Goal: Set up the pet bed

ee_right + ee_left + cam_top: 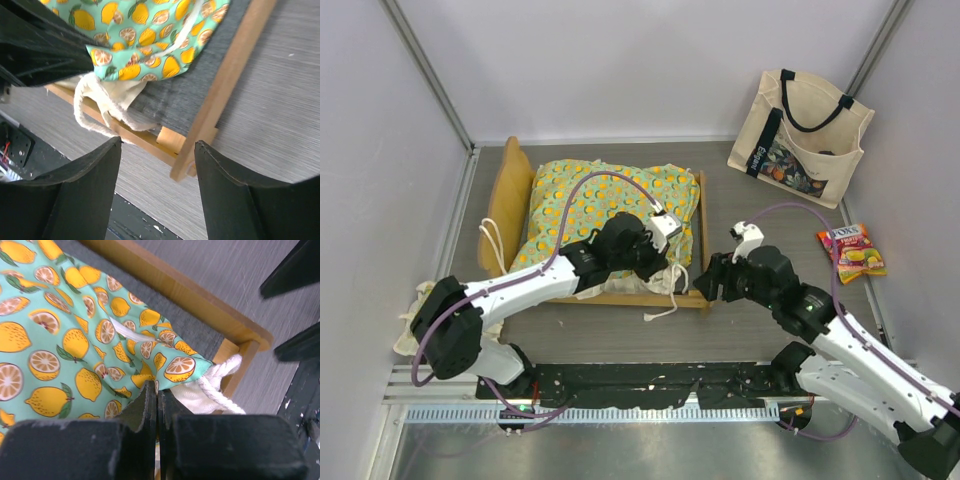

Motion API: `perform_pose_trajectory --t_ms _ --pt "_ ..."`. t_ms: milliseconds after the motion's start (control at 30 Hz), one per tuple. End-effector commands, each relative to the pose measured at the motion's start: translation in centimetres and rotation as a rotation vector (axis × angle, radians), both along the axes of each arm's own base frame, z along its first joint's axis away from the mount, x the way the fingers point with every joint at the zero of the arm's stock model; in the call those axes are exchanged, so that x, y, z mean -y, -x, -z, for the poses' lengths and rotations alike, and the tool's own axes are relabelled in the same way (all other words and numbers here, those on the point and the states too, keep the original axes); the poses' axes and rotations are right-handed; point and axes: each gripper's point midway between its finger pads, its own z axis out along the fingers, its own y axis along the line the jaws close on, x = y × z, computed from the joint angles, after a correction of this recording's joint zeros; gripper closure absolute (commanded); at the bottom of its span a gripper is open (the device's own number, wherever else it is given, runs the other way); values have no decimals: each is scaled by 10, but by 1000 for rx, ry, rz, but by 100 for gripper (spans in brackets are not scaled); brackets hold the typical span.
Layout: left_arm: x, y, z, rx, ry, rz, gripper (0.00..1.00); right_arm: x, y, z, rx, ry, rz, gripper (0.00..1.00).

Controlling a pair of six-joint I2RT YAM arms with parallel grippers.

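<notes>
The pet bed's light-wood frame [508,195] lies on the table with its curved headboard at the left. The green orange-print mattress cushion [590,205] lies rumpled inside it. My left gripper [655,258] is over the cushion's front right corner, shut on the edge of the printed fabric [60,340]. A cream ruffle and rope tie [220,375] spill over the frame rail [200,295] beside it. My right gripper [708,282] stands open just off the frame's front right corner [235,75], holding nothing. The tie [90,107] hangs over the rail ahead of its jaws.
A cream tote bag [805,135] leans on the back right wall. A snack packet [855,252] lies at the right. A cream ruffled cloth [415,310] sits by the left arm's base. The black base rail [650,385] runs along the near edge.
</notes>
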Motion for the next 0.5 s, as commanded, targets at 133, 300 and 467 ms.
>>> perform_pose_trajectory --t_ms 133,300,467 --pt "15 5 -14 -56 6 58 100 53 -16 -26 45 77 311 34" --pt "18 10 1 -143 -102 52 98 48 -20 -13 -9 80 338 34" --pt "12 12 19 -227 -226 25 94 31 -27 -3 -44 47 320 34"
